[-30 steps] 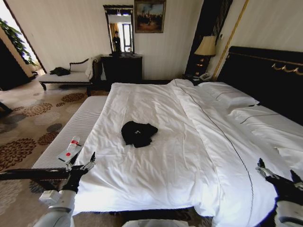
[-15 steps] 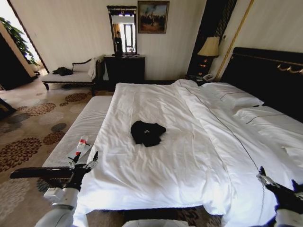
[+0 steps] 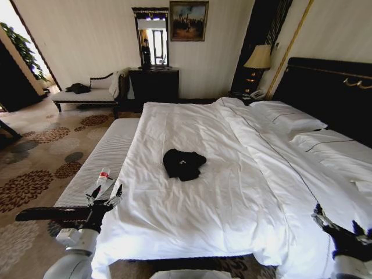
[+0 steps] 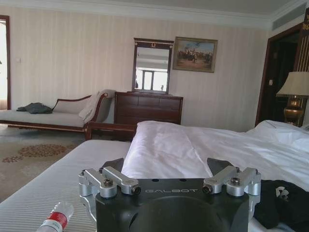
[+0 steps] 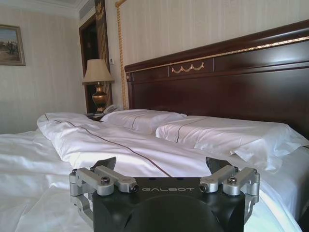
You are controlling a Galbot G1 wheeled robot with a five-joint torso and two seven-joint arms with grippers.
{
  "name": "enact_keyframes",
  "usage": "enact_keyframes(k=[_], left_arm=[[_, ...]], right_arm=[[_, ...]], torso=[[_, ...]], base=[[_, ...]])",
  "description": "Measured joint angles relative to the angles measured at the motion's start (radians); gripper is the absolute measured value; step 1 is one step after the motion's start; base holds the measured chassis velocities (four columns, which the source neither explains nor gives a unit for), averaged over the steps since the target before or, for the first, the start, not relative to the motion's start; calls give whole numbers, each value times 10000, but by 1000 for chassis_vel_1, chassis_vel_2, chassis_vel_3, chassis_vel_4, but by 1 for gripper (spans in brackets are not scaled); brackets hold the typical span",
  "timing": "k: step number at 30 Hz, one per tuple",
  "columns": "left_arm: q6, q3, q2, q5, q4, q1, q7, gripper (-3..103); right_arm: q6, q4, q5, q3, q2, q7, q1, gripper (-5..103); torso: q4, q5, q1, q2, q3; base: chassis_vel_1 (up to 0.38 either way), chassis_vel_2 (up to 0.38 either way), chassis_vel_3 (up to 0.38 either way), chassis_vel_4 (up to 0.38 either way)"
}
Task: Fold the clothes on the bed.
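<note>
The clothes are one black T-shirt [image 3: 183, 164], lying crumpled in a heap on the white duvet of the bed [image 3: 232, 192], left of its middle. In the left wrist view its edge [image 4: 282, 203] shows past the gripper. My left gripper [image 3: 104, 195] hangs open over the bed's near left corner, well short of the shirt, with nothing between its fingers [image 4: 112, 166]. My right gripper [image 3: 337, 220] stands open low at the bed's near right side, far from the shirt. It faces the pillows [image 5: 193, 125] and is empty.
A striped bench [image 3: 99, 157] runs along the bed's left side and carries a plastic bottle [image 3: 102, 176]. The dark headboard [image 3: 325, 93] and pillows [image 3: 288, 119] are at the right. A dresser [image 3: 153, 84], chaise [image 3: 87, 96] and lamp [image 3: 258, 58] line the far wall.
The whole head view has shifted a little, so the camera has moved. The shirt lies as before and both grippers stay open and empty.
</note>
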Motion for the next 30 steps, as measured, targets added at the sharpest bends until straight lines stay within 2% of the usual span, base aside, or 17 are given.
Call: enact_keyframes(k=[12,17,30], left_arm=[[-17,27,6,-6,72,-76,11,99],[-22,-7,6,-18,132,-84,22,99],[-79,-147,21,-147,372,-116,118,99]], right_arm=[[-100,17,-105,-71,39,214,9,100],[-419,169,-23,-135,99,-23,-93,100],[-340,58,-269,-222,71,-274,-66,100]], torso=[[-1,0,2,0,0],[0,-1,1,0,0],[0,0,2,0,1]], base=[[-13,22,13,-17],[0,0,0,0],[-17,16,17,-13]])
